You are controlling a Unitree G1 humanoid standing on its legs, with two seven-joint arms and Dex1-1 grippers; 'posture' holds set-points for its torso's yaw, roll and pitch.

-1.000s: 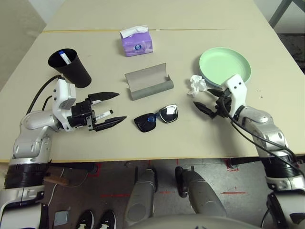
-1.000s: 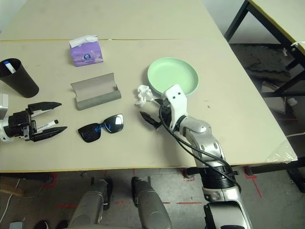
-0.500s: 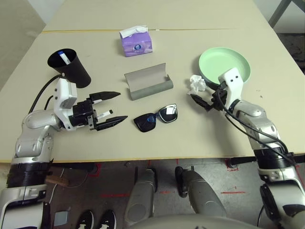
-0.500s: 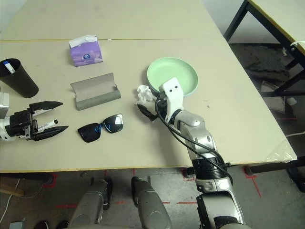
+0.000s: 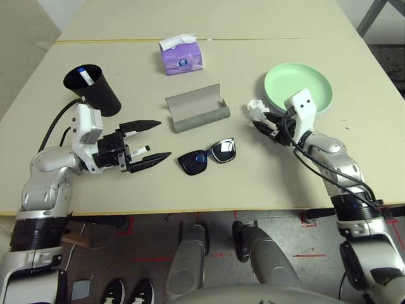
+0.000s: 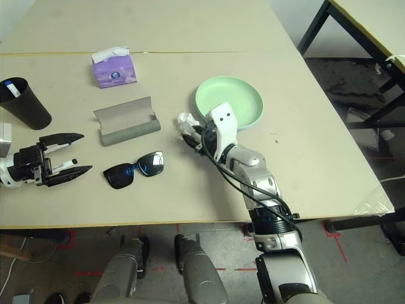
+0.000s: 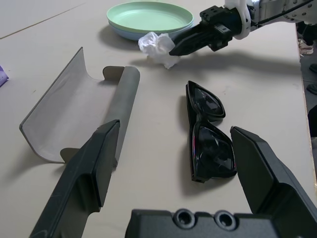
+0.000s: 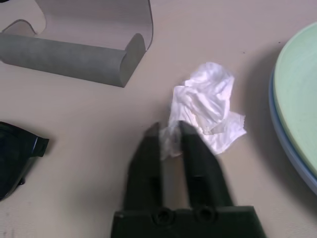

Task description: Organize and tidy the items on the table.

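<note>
Our right gripper (image 8: 171, 133) has its fingers pinched together on the near corner of the crumpled tissue (image 8: 205, 112), which lies on the table (image 5: 209, 196) just beside the stacked green plate (image 5: 299, 87), so we judge this a grab to clear it as trash. Left gripper (image 5: 147, 140) hovers with fingers spread wide above a marker pen (image 5: 137, 152), near the black cup (image 5: 93, 88). Room to lift is fine: sunglasses (image 5: 207, 156) and the open glasses case (image 5: 196, 108) sit apart from the tissue, only the plate rim is close.

Bare table (image 5: 209, 190) in front of sunglasses (image 5: 207, 157); glasses case (image 5: 197, 108) just behind them, black cup (image 5: 93, 88) crowding left end effector (image 5: 145, 142).
</note>
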